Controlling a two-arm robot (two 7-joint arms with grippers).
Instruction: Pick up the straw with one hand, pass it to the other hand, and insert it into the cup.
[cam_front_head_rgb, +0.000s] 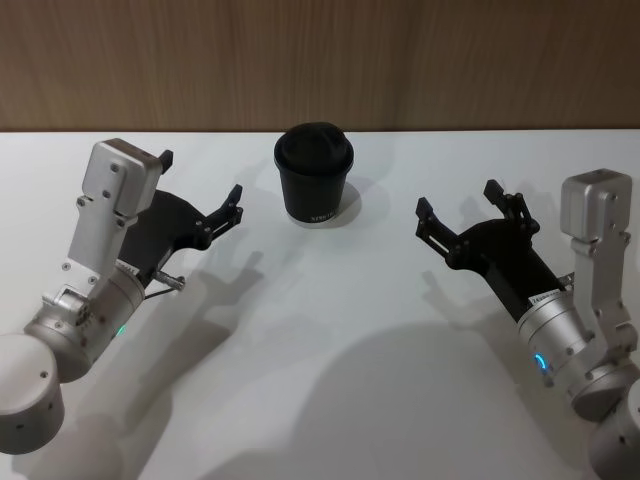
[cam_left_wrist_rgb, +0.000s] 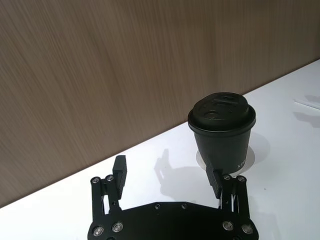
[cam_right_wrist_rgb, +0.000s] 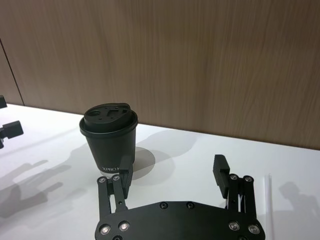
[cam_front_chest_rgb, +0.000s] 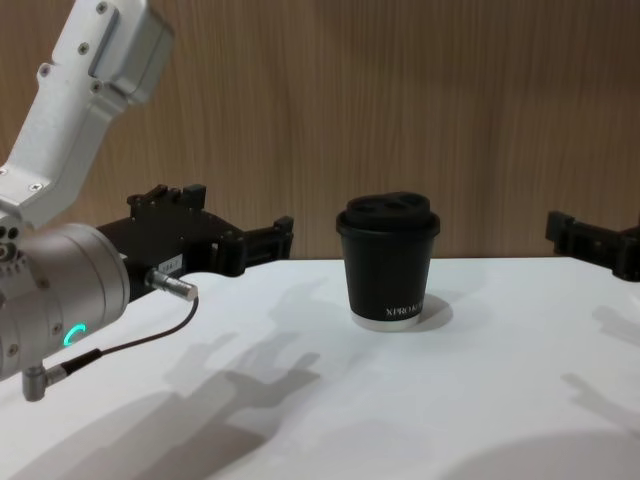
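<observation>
The left gripper (cam_front_head_rgb: 200, 182) and the right gripper (cam_front_head_rgb: 460, 200) both hover over the white table (cam_front_head_rgb: 320, 330) with fingers spread wide and nothing between them; the cup (cam_front_head_rgb: 314, 175) stands upright between the two, a little ahead of both and touched by neither.

The head view gives this layout, but white on white hides the straw there; the right wrist view picks it up. In that view the straw (cam_right_wrist_rgb: 268, 200) lies flat on the table as a thin pale line, just outside the right gripper's finger on the side away from the cup; it is near that finger and apart from it. The same view also catches one finger (cam_right_wrist_rgb: 11, 129) of the left gripper far off beyond the cup.

Both wrist views look down on the domed lid (cam_left_wrist_rgb: 222, 107) and show its raised rim and small holes (the chest view shows it side-on only); in each, the cup stands just past the finger nearer the other arm, not in line with the gap.

The chest view shows a green ring (cam_front_chest_rgb: 72, 333) lit on the left arm and a thin black cable (cam_front_chest_rgb: 120, 348) looping beneath it.

White lettering low on the cup begins "XPRO"; the rest is too small to read. A wood-grain wall (cam_front_head_rgb: 320, 60) stands behind the table.
</observation>
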